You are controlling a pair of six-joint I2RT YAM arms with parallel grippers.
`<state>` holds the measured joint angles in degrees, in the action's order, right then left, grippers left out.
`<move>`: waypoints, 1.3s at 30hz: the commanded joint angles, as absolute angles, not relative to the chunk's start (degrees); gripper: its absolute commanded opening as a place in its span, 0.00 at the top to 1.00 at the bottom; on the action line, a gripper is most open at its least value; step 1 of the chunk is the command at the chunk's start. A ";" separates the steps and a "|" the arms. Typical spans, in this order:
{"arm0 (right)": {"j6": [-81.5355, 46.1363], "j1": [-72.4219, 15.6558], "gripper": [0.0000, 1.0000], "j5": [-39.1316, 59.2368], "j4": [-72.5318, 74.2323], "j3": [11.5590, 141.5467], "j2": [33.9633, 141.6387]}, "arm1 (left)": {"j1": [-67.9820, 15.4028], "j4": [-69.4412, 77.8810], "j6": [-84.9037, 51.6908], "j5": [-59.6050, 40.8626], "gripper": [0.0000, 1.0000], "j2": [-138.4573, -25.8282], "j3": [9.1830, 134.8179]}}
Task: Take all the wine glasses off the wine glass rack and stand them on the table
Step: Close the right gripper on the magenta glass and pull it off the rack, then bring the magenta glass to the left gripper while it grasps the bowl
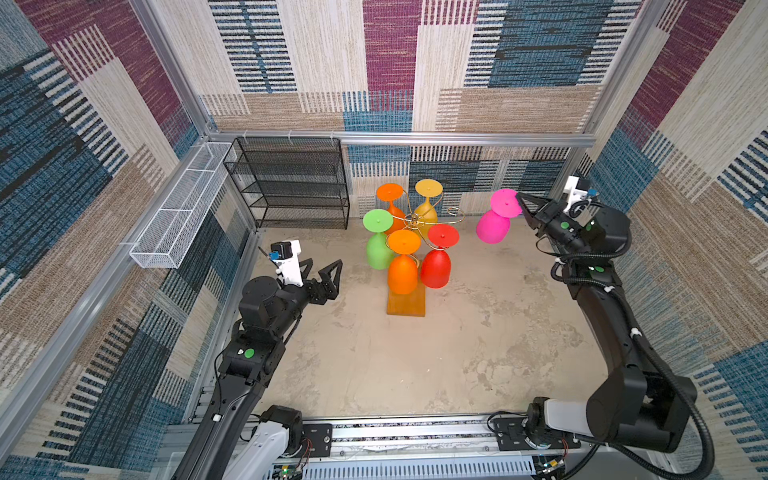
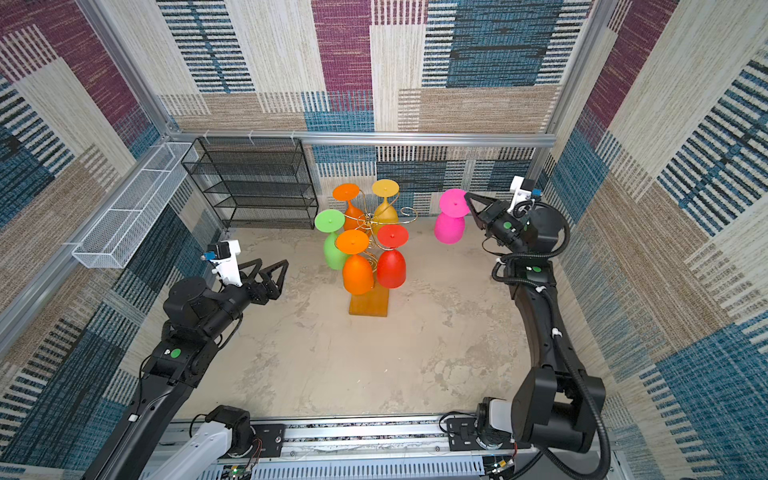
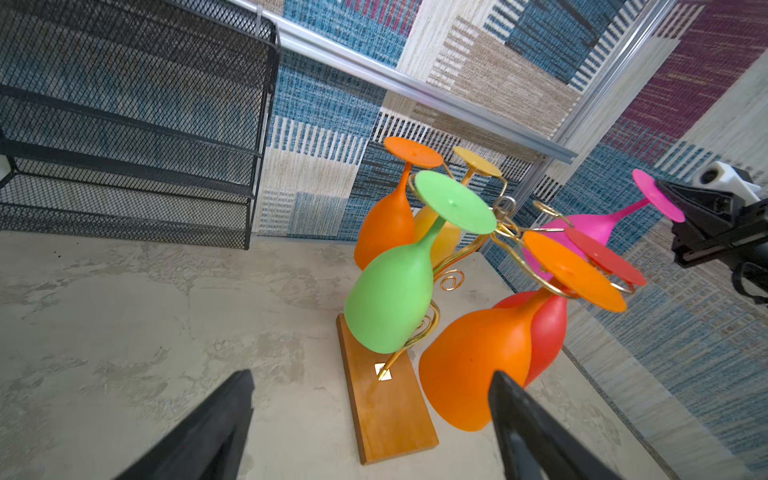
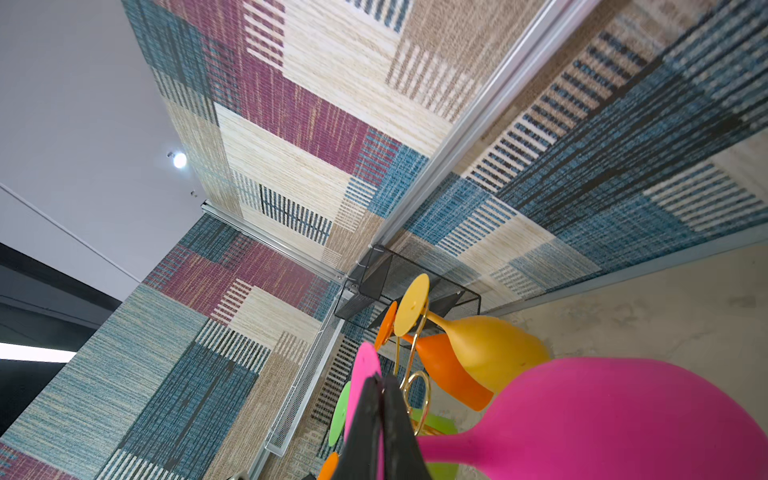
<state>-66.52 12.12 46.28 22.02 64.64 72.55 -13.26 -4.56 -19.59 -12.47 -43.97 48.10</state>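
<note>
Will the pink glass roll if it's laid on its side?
Probably, in a curve: the pink glass has a round bowl and a round foot. It looks matte, so the right gripper pinching its foot likely won't slip.

Centre: I see the wine glass rack (image 1: 406, 306) standing mid-table (image 1: 415, 374), with five hanging glasses (image 1: 402, 274) bowl-down on its arms.
Right: the wine glass (image 1: 493, 227) is off the rack, apart from it, its foot pinched in my right gripper (image 1: 519, 198).
Left: my left gripper (image 1: 326, 263) hovers beside the rack, touching nothing.
Back: the mesh shelf (image 1: 291, 183) stands behind-left; the wire basket (image 1: 178, 208) runs along the left wall.
</note>
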 commanded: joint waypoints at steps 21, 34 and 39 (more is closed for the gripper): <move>-83.03 -2.14 1.00 49.06 61.61 71.32 65.66 | -15.70 62.50 -61.87 -61.69 0.14 -83.86 73.68; -92.54 -13.25 1.00 46.02 78.66 71.13 75.18 | -20.10 33.18 -37.78 -59.53 0.13 -81.72 75.88; -95.16 -15.39 1.00 45.03 81.83 70.08 77.74 | -21.59 33.13 -37.35 -59.66 0.13 -82.86 76.42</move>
<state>-92.29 -14.81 46.26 76.36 70.48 76.93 -21.02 34.85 -40.51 -60.01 -82.43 75.59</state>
